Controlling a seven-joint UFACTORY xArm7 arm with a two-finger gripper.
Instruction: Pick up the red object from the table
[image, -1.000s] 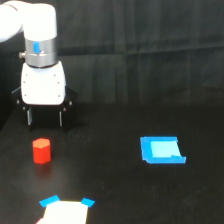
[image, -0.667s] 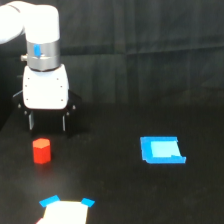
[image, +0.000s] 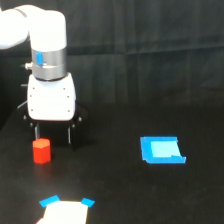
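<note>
While only the exterior view is available, all entries below are read from it.

Exterior view, arm: white xArm6 with a grey wrist band, standing upright at the view's left.
Exterior view, gripper (image: 52, 134): two dark fingers (image: 70, 135) hang below the white body, spread apart with nothing between them.
Exterior view, red object (image: 42, 150): upright on the table (image: 120, 190), just below the finger at the view's left and near or touching its tip; not centred between the fingers.
Exterior view, blue tray-like piece (image: 162, 150): flat on the table, well apart toward the view's right.
Exterior view, white piece with blue corners (image: 65, 210): at the bottom edge, near the red object.
Risk, misalignment: judged from the offset, a straight descent could land one finger on top of the block.
Risk, consequence: the block could tip or slide away, and the fingers would meet on nothing.
Risk, depth: one view cannot show whether block and fingers share the same plane.
</note>
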